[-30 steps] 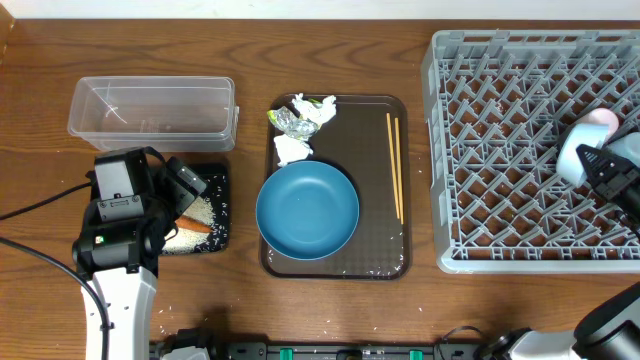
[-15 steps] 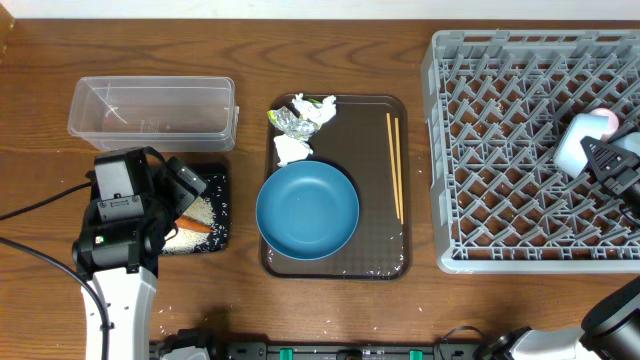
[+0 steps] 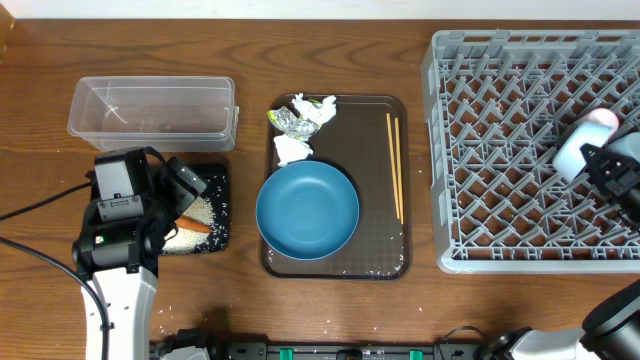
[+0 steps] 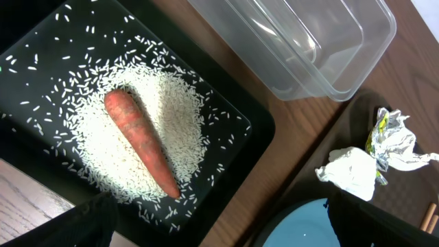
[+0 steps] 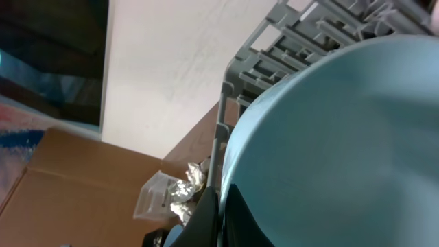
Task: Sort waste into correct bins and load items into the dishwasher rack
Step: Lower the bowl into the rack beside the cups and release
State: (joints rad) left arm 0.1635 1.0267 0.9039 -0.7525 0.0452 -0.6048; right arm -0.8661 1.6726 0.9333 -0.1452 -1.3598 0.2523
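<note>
**While the right arm holds crockery over the rack, the left hovers above the food waste**

From overhead, the right gripper (image 3: 592,160) is closed on a light-blue vessel (image 3: 575,150), bowl or cup I cannot tell. It holds the vessel over the right side of the grey rack (image 3: 500,150), probably to seat it among the pegs. The left gripper (image 3: 180,195) hangs over the black tray (image 3: 218,185), where the rice (image 3: 200,212) and carrot (image 3: 195,226) lie together as food waste. The clear tub (image 3: 150,105) beside it looks bare. On the brown serving tray (image 3: 380,240) lie the dark-blue dish (image 3: 307,210), the chopsticks (image 3: 394,165), the tissue (image 3: 292,150) and the foil (image 3: 295,122), none of them sorted yet.

The left wrist view shows the fingers spread wide with nothing between them and the carrot lying across the rice heap below.

In the right wrist view the pale blue wall fills the right half of the frame, with two dark fingers astride its edge and rack lattice behind. This suggests a firm pinch at the rim.
</note>
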